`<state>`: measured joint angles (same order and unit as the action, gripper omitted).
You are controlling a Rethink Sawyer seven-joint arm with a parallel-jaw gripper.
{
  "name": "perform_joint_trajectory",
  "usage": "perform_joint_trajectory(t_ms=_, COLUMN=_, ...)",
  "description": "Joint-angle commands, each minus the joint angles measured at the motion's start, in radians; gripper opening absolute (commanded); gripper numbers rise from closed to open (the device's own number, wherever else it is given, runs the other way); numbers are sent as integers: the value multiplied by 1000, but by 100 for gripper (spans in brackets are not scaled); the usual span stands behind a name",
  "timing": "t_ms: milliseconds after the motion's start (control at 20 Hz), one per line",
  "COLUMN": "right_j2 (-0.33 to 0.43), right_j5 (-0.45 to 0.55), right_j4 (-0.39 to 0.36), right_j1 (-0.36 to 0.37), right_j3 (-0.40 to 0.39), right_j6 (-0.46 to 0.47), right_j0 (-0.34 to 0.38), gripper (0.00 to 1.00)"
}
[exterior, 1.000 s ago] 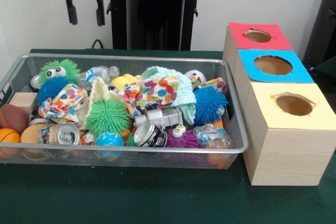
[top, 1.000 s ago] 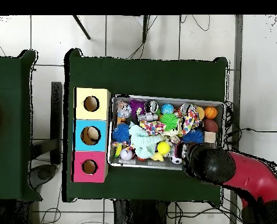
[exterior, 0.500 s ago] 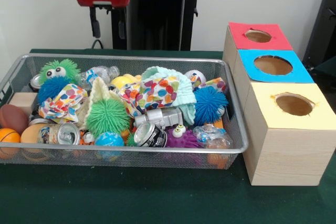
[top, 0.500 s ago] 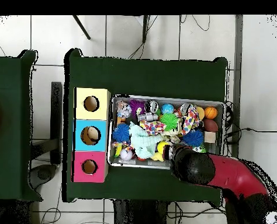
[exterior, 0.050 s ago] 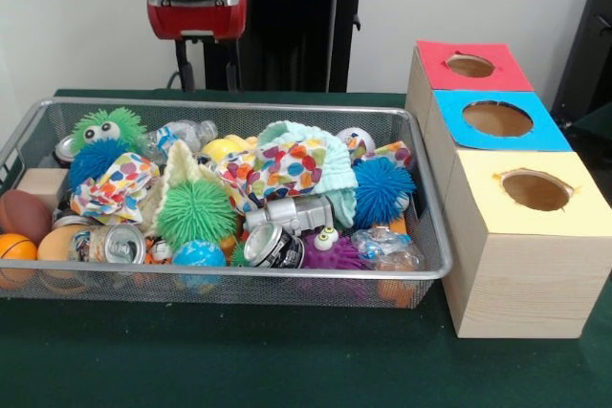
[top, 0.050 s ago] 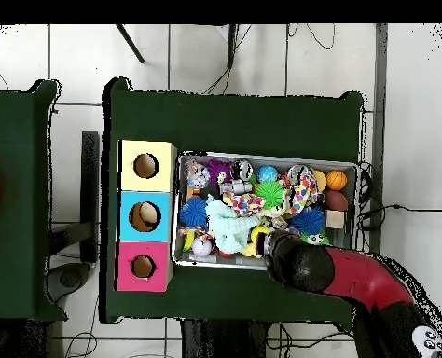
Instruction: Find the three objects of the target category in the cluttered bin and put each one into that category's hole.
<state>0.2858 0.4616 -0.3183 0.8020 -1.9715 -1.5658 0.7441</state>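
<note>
The wire bin (exterior, 0.050 s ago: 421,265) was my marker for everything. At its left end, in the front view, lay a brown football (exterior, 0.050 s ago: 23,214) and an orange ball (exterior, 0.050 s ago: 14,247), with a green googly-eyed puffer (exterior, 0.050 s ago: 107,127) at the far wall above a blue spiky ball (exterior, 0.050 s ago: 94,160). Toward the middle sat a crushed can (exterior, 0.050 s ago: 115,244) against the near wall, a green spiky ball (exterior, 0.050 s ago: 195,212) and a polka-dot cloth (exterior, 0.050 s ago: 287,165). Above the bin's far rim, left of centre, hung the gripper (exterior, 0.050 s ago: 206,64), its two dark fingers (exterior, 0.050 s ago: 182,66) held wide apart with nothing between them. Further right inside the bin were another blue spiky ball (exterior, 0.050 s ago: 382,188) and a crumpled plastic bottle (exterior, 0.050 s ago: 387,246). Just right of the bin, touching it, stood the row of boxes: yellow hole (exterior, 0.050 s ago: 535,190) nearest, blue hole (exterior, 0.050 s ago: 497,118), red hole (exterior, 0.050 s ago: 469,65).
</note>
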Motion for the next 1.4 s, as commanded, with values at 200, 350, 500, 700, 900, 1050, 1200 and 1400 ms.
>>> perform_joint_trajectory(t_ms=200, right_j2=-6, right_j5=-55, right_j4=-76, right_j1=-74, right_j3=-10, right_j6=-26, right_j0=48, gripper=100)
perform_joint_trajectory(t_ms=350, right_j2=0, right_j5=-56, right_j4=-85, right_j1=-84, right_j3=-3, right_j6=-18, right_j0=64, gripper=100)
perform_joint_trajectory(t_ms=500, right_j2=14, right_j5=-35, right_j4=-76, right_j1=-66, right_j3=-13, right_j6=-16, right_j0=78, gripper=100)
perform_joint_trajectory(t_ms=700, right_j2=35, right_j5=28, right_j4=-54, right_j1=-15, right_j3=-15, right_j6=-4, right_j0=85, gripper=100)
perform_joint_trajectory(t_ms=900, right_j2=40, right_j5=27, right_j4=-62, right_j1=-40, right_j3=9, right_j6=3, right_j0=93, gripper=100)
perform_joint_trajectory(t_ms=1050, right_j2=29, right_j5=0, right_j4=-82, right_j1=-81, right_j3=30, right_j6=-3, right_j0=90, gripper=100)
perform_joint_trajectory(t_ms=1200, right_j2=19, right_j5=-28, right_j4=-94, right_j1=-100, right_j3=31, right_j6=-19, right_j0=80, gripper=100)
perform_joint_trajectory(t_ms=1400, right_j2=-2, right_j5=-69, right_j4=-114, right_j1=-151, right_j3=56, right_j6=-39, right_j0=64, gripper=100)
